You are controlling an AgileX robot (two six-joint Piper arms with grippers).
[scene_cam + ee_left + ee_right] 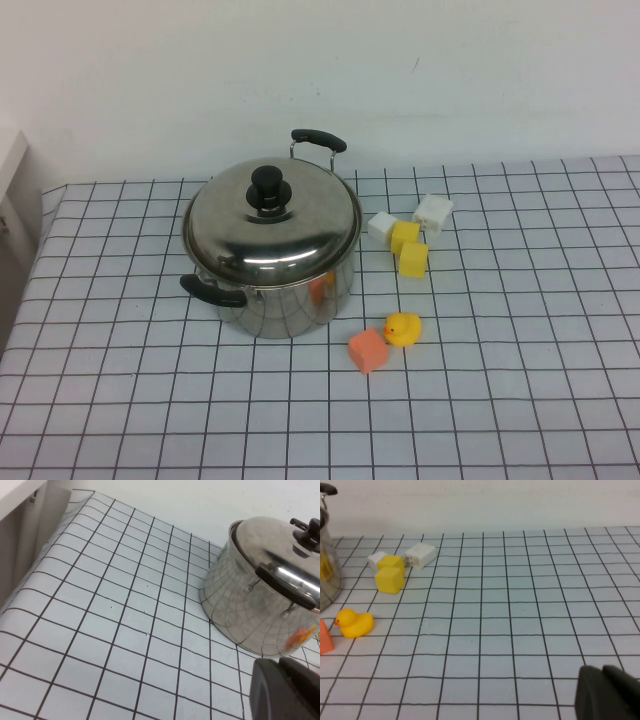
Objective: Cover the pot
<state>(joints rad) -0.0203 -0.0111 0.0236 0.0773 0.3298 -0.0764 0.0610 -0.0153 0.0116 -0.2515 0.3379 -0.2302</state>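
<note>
The large shiny steel pot (290,300) with two black side handles stands left of centre on the checked cloth. The domed steel lid (270,230) with its black knob (269,188) sits on the pot's rim. Neither arm shows in the high view. My left gripper (277,664) is shut and empty, raised well over the cloth just in front of the pot (240,615) with the lid (270,540) on it. My right gripper (601,670) is shut and empty, well to the right of the pot, whose edge (327,575) shows in the right wrist view.
To the right of the pot lie two white blocks (433,211), two yellow blocks (413,258), a yellow toy duck (403,328) and an orange block (368,350). The table's left edge (30,270) drops off beside a white cabinet.
</note>
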